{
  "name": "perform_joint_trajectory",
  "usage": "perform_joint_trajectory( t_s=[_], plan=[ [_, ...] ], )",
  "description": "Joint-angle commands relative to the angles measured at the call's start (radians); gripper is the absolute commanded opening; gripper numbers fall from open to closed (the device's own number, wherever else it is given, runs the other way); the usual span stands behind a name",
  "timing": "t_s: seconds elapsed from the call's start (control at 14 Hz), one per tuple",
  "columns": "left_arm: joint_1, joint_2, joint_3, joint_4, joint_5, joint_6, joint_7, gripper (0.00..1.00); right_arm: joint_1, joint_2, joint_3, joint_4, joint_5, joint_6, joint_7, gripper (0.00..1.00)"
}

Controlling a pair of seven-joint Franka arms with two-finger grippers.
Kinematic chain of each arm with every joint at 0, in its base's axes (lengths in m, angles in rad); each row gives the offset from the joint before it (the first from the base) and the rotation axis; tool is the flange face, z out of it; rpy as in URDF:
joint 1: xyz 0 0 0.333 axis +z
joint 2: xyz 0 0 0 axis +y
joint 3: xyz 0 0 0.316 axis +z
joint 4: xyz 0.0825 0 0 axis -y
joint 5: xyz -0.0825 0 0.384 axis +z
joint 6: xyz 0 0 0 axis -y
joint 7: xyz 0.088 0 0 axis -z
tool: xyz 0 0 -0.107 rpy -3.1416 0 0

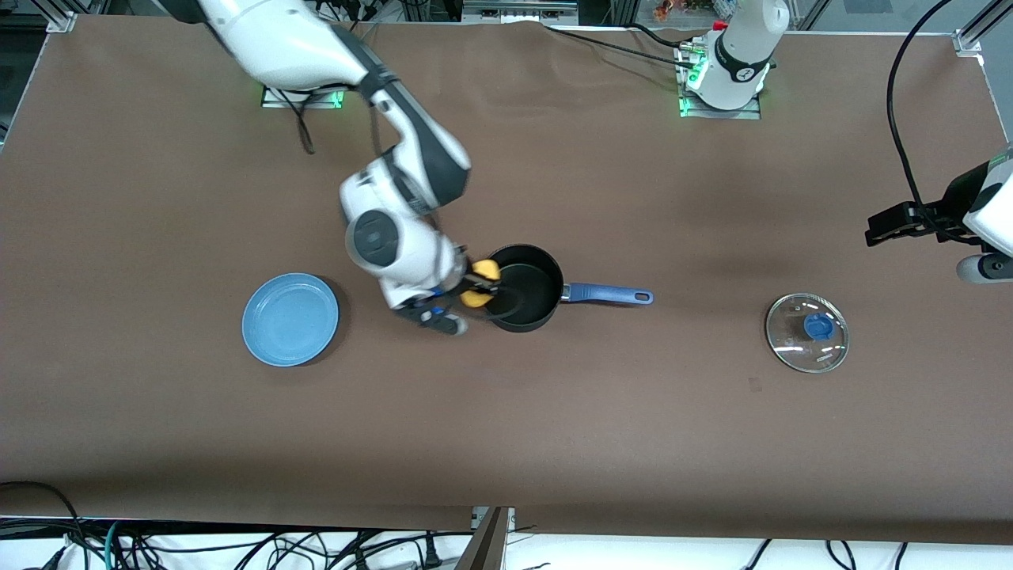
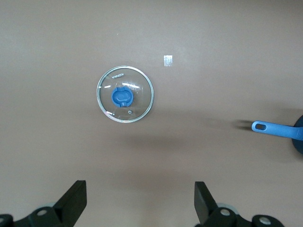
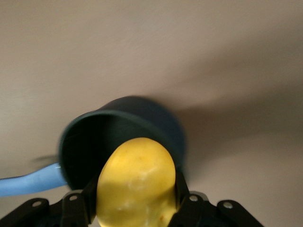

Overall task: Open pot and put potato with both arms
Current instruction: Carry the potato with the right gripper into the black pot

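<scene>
The right gripper (image 1: 479,286) hangs at the rim of the small round black saucepan (image 1: 529,294), on the side toward the right arm's end of the table, its 2 fingers closed on the smooth yellow-orange oval potato (image 1: 481,283). In the right wrist view the potato (image 3: 137,182) fills the space between the fingers (image 3: 181,191), and the open mouth of the saucepan (image 3: 118,142) lies just ahead of it, so the release likely needs only a short carry inward over the bowl. The saucepan's long blue handle (image 1: 608,295) points toward the left arm's end of the table, away from this gripper.

The round glass lid with a blue knob (image 1: 806,332) lies flat on the brown table (image 1: 554,427), well apart from the saucepan. The left gripper (image 2: 140,201) waits above that end, its jaws spread wide and holding nothing. A flat light-blue plate (image 1: 290,318) sits bare near the right arm.
</scene>
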Motion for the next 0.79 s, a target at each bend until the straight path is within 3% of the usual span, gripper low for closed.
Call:
perform_joint_trajectory(
  t_s=[0.0,0.07,0.14,0.36,0.57,0.71],
  plan=[
    [0.002,0.016,-0.002,0.037,-0.008,-0.026,0.003,1.0,0.037,0.039,-0.009,0.044,0.023,0.072,0.069,0.28],
    [0.003,0.016,-0.002,0.037,-0.009,-0.024,0.003,1.0,0.046,0.042,-0.009,0.044,0.023,0.092,0.075,0.58],
    [0.005,0.016,0.0,0.037,-0.011,-0.026,0.005,1.0,0.058,0.044,-0.01,0.044,0.017,0.101,0.077,1.0],
    [0.002,0.016,0.0,0.037,-0.011,-0.024,0.003,1.0,0.051,0.013,-0.023,0.044,0.011,0.071,0.065,1.0],
    [0.002,0.018,-0.002,0.037,-0.011,-0.026,0.003,1.0,0.028,-0.073,-0.087,0.035,-0.058,-0.015,0.051,1.0],
    [0.002,0.018,-0.002,0.037,-0.011,-0.024,0.003,1.0,-0.003,-0.122,-0.153,0.034,-0.06,-0.125,0.017,1.0]
  ],
)
